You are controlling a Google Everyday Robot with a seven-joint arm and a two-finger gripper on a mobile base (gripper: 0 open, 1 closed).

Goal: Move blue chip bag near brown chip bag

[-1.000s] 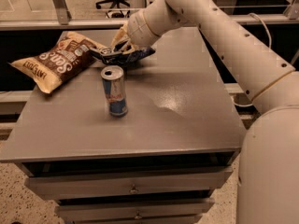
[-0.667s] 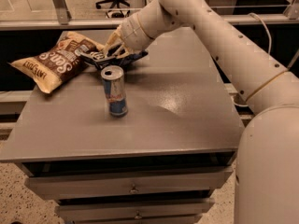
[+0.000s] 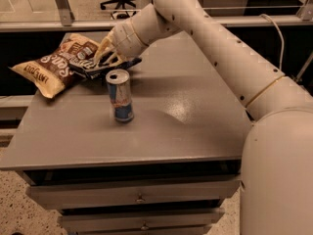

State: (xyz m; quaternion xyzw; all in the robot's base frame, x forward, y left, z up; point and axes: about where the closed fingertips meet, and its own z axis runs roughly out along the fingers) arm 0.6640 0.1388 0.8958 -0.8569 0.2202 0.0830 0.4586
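The brown chip bag (image 3: 51, 66) lies at the table's far left, brown in the middle with tan ends and white lettering. The small dark blue chip bag (image 3: 87, 66) sits low at the brown bag's right edge, touching or overlapping it. My gripper (image 3: 104, 57) reaches down from the upper right and is opening at the blue chip bag; its pale fingers (image 3: 101, 48) cover the bag's middle. Whether the bag rests on the table or hangs just above it cannot be told.
A blue-and-silver drink can (image 3: 120, 96) stands upright just in front of the gripper. The grey table (image 3: 186, 111) has drawers below its front edge. My arm crosses over the table's right half. A railing and an office chair stand behind.
My gripper has carried the blue chip bag leftward, from behind the can up against the brown bag's right edge. The can and brown bag have not moved.
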